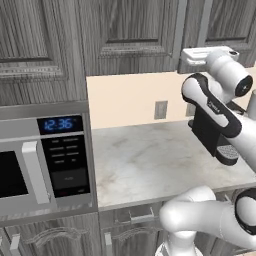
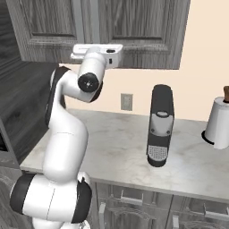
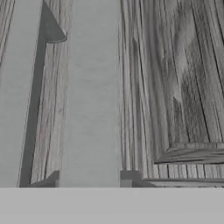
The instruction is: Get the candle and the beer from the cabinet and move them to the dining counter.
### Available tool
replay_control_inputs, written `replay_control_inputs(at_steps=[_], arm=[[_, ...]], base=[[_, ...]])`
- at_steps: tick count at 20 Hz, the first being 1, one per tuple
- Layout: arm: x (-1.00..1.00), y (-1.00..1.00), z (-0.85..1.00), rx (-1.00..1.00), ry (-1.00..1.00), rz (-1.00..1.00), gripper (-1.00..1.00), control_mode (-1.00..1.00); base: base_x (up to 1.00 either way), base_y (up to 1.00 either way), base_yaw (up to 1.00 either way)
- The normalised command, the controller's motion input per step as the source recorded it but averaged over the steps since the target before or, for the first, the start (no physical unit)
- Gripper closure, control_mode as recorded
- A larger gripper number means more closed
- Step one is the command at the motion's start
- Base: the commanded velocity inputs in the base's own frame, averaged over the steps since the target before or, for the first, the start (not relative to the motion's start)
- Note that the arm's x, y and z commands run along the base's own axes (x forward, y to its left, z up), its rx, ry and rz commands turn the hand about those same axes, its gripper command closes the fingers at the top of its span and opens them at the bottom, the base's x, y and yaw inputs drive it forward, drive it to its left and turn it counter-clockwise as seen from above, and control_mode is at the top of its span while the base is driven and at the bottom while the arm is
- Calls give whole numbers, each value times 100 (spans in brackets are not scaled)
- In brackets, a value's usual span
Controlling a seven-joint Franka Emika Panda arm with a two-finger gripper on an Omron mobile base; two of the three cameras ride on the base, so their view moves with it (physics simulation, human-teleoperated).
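The cabinet (image 1: 130, 30) is a dark grey wood-grain wall unit and its raised-panel doors are closed. My gripper (image 1: 206, 53) (image 2: 95, 50) is raised to the lower edge of the door and presses against its silver bar handle (image 1: 205, 25) (image 2: 94, 22). In the hand view the handle (image 3: 92, 96) runs straight down the middle, very close, to where the jaws stand shut on it; the fingertips themselves are hidden. The candle and the beer are hidden behind the closed door. The dining counter is out of view.
Below the arm lies a marble wall counter (image 1: 145, 160) (image 2: 120, 156). A black coffee machine (image 2: 160, 125) (image 1: 215, 135) stands on it, with a white paper-towel roll (image 2: 219, 120) at the far right. A microwave (image 1: 45, 160) stands to the left.
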Motion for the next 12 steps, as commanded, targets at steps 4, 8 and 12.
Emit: replay_control_inputs(at_steps=[4,8,12], arm=[[-88,-72,0,0,2,-3,100,-100],[-88,-81,0,0,4,-2,100,-100],[-94,-87,3,0,2,0,100,-100]], base=[[0,0,0],[0,0,0],[0,0,0]])
